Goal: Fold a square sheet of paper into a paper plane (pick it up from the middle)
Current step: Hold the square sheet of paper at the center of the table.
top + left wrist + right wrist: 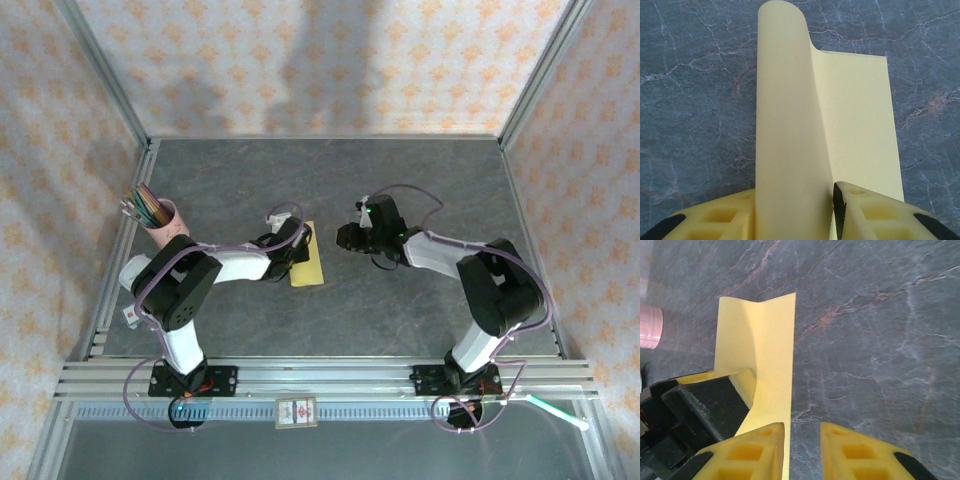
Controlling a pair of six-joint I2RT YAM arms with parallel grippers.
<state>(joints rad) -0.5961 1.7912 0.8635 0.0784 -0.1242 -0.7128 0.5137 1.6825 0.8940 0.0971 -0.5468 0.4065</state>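
**Step in hand.** Judged from the layout, the first lengthwise fold is under way: one half of the sheet has been brought over the other to form the centre crease.

**Layout, left to right.**
- A pink cup point(160, 216) of coloured sticks stands at the left edge of the table point(420, 180), well apart from the work.
- The left gripper point(794, 194) is part open around the bend in the square sheet of paper point(857, 115). This bend rises between the two fingers and curls over at its top.
- The sheet is near the table centre, between the two grippers. Its right half lies flat on the surface.
- The right gripper point(802, 427) has its jaws apart, with bare table visible between them and nothing held. Its left finger is above the table, a little to the right of the sheet.

**Next move.** The fold probably calls for pressing along the bend. The right gripper is not pinning the sheet against sliding.

**Condition of the sheet.** The paper is plain yellow and thin. The bend is a soft roll, not yet a sharp crease. The visible corners are square, and no other folds can be seen.
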